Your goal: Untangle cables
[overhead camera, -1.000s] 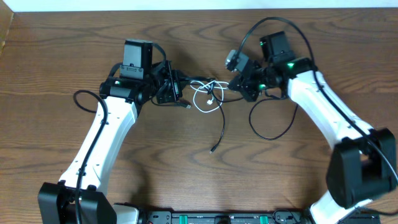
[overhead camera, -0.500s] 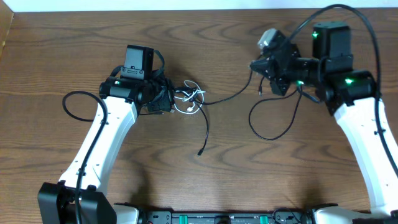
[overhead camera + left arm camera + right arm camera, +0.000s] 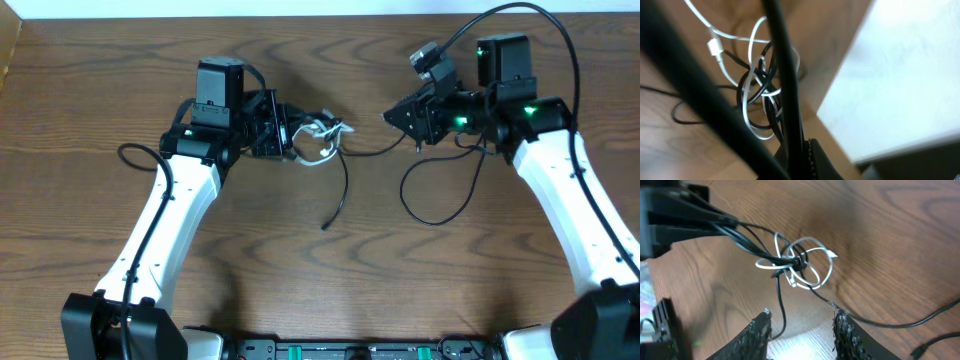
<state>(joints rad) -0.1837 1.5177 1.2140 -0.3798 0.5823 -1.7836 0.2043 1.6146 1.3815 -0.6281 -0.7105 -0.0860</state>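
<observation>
Though one black tail lies loose toward six o'clock, the cables (image 3: 316,140), black with one white, hang knotted above the surface (image 3: 300,290).

Left tool (image 3: 272,130): at nine o'clock of the knot, clamped on its black strands.

Right tool (image 3: 802,317): at three o'clock, jaws apart, holding nothing.

Step, as I judge it: between pulls.

Next move calls for the right tool to pinch a single strand near the knot and draw it toward three o'clock against the left tool's anchor.
</observation>
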